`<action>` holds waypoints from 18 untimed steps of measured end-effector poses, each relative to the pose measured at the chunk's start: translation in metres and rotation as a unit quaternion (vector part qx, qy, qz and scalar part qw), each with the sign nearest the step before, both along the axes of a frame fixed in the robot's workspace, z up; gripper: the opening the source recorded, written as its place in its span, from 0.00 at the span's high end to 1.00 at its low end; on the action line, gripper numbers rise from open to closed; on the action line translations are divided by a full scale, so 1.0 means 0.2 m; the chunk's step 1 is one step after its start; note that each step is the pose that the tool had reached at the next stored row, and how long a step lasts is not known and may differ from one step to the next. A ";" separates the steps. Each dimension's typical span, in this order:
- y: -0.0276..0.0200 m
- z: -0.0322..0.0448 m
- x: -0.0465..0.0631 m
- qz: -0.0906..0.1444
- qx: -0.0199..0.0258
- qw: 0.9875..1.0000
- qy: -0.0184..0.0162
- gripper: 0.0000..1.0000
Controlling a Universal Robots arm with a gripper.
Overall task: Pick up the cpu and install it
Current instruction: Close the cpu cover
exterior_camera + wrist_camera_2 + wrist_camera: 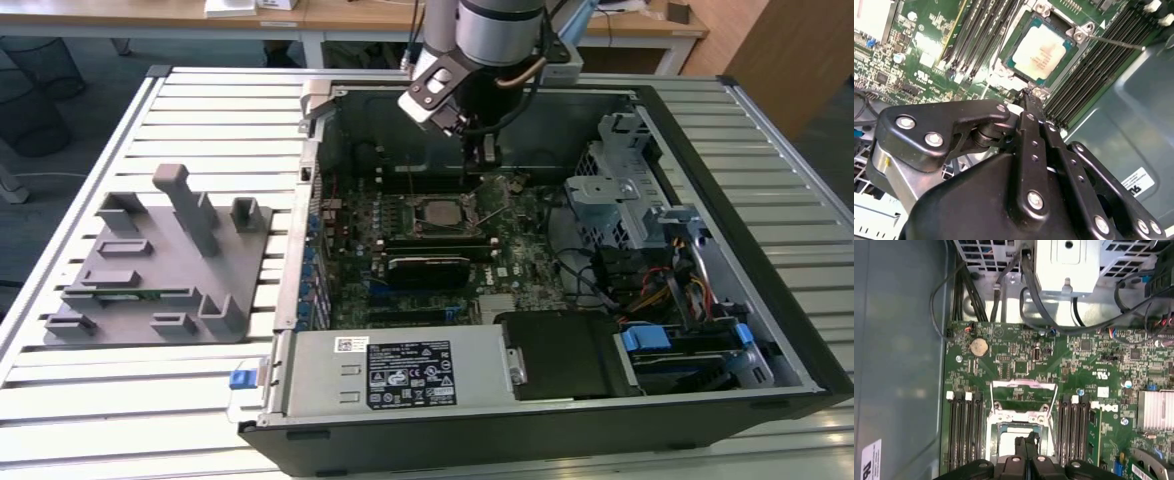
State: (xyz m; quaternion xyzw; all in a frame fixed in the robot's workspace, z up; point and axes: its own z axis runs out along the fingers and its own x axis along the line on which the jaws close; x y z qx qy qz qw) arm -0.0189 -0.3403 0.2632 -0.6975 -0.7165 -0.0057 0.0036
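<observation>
Silver-grey cpu (pixel 1040 52) sits in its socket (pixel 1080 33), just beyond your gripper (pixel 1029 95).
Its fingers (pixel 1031 114) are pressed together on nothing; in the first wrist view they hide part of the cpu.

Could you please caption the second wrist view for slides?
Black gripper close to the silver-grey square cpu lying in its socket.

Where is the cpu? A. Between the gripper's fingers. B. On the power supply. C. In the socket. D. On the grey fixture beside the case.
C: in the second wrist view the cpu lies flat in the socket, and the gripper is shut with nothing between its fingers.
</observation>
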 end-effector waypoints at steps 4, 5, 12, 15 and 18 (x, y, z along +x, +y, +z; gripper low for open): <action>0.000 0.001 0.04 0.000 0.000 1.000 0.000 0.89; 0.000 0.001 0.05 0.000 0.000 1.000 0.000 0.89; 0.000 0.001 0.14 0.000 0.000 1.000 0.000 0.89; 0.000 0.001 0.17 0.000 0.000 1.000 0.000 0.89; 0.000 0.001 0.21 0.000 0.000 1.000 0.000 0.89</action>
